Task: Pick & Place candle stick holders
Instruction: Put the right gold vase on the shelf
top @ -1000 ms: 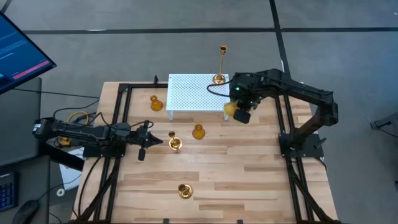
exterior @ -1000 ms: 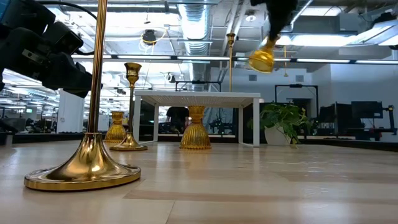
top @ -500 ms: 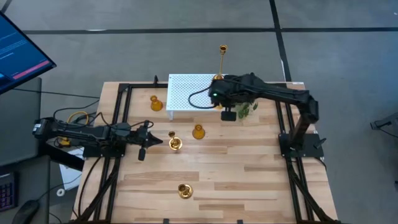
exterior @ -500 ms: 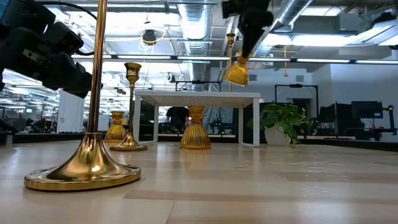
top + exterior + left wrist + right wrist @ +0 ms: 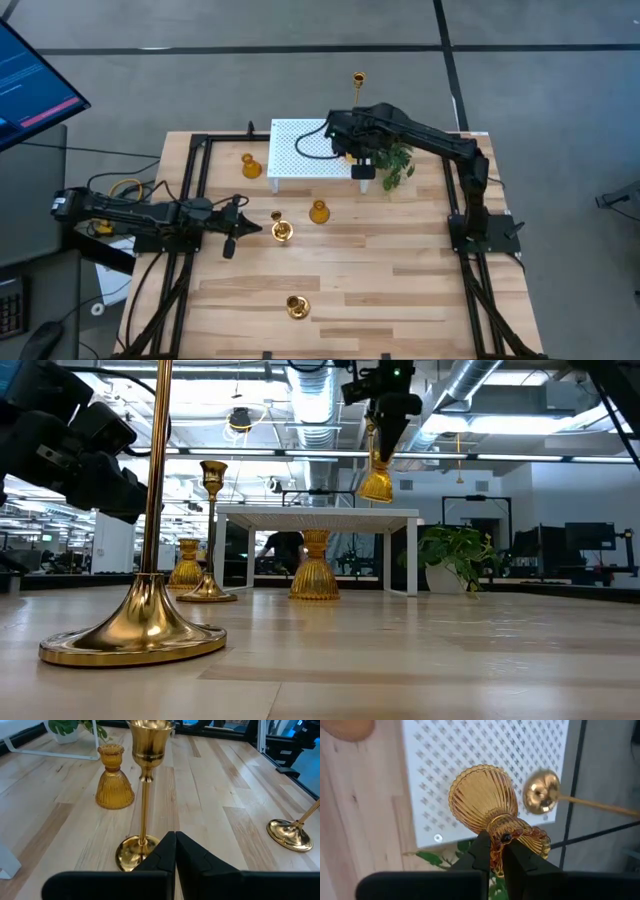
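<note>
Right end effector: held in the air over the right edge of the white perforated metal stand, its two dark fingers closed on the narrow neck of a ribbed amber-gold squat candle stick holder.
Held holder: hangs below the end effector, clear above the stand top in the low view (its flared end points toward the stand).
Tall thin gold candle stick holder with round base: on the stand's far right corner, just beyond the right end effector; its round gold base shows beside the held holder in the right wrist view.
Green leafy plant sprig: on the light wooden counter, just to the right of the right end effector.
Left end effector: low at the counter's left side, fingers pressed together and holding nothing.
Tall-stemmed gold goblet-shaped holder: stands upright directly ahead of the left end effector, its base near the fingertips (touching or not, I cannot tell).
Second ribbed amber squat holder: upright, farther ahead of the left end effector and beyond the goblet-shaped one.
Third squat amber holder: on the counter, near the stand's left edge.
Gold holder at the near edge: on the counter, well apart from both end effectors.
</note>
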You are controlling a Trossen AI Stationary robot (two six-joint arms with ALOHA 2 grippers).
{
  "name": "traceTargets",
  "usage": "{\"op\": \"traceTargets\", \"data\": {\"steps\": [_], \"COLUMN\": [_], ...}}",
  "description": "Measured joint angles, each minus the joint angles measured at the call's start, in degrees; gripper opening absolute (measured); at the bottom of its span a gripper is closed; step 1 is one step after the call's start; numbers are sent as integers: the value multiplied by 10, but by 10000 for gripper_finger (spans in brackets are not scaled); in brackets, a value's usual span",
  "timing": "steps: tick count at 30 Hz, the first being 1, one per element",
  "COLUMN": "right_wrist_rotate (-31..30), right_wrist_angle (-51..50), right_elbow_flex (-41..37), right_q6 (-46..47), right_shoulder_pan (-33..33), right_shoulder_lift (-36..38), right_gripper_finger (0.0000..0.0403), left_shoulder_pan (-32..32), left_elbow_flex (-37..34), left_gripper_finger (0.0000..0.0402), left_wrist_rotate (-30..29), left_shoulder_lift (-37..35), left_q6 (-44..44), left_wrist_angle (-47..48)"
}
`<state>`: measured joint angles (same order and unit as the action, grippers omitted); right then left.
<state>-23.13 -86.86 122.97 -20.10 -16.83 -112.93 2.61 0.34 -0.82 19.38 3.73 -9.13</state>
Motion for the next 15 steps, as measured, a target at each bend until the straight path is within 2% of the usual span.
{"op": "traceTargets", "data": {"steps": [6, 11, 15], "right_wrist_rotate": [32, 84, 85], "right_wrist_angle": [1, 3, 3], "right_elbow_flex": [1, 1, 1], "right_q6": [0, 0, 1], "right_shoulder_pan": [-17, -23, -23], "right_shoulder_lift": [0, 0, 0], "right_gripper_finger": [14, 15, 14], "left_shoulder_pan": [0, 0, 0], "left_elbow_flex": [0, 0, 0], "left_gripper_finger": [8, 8, 8], "left_wrist_rotate": [0, 0, 0], "left_shoulder_lift": [6, 6, 6], "left_q6": [0, 0, 0], "left_wrist_angle": [-1, -4, -4]}}
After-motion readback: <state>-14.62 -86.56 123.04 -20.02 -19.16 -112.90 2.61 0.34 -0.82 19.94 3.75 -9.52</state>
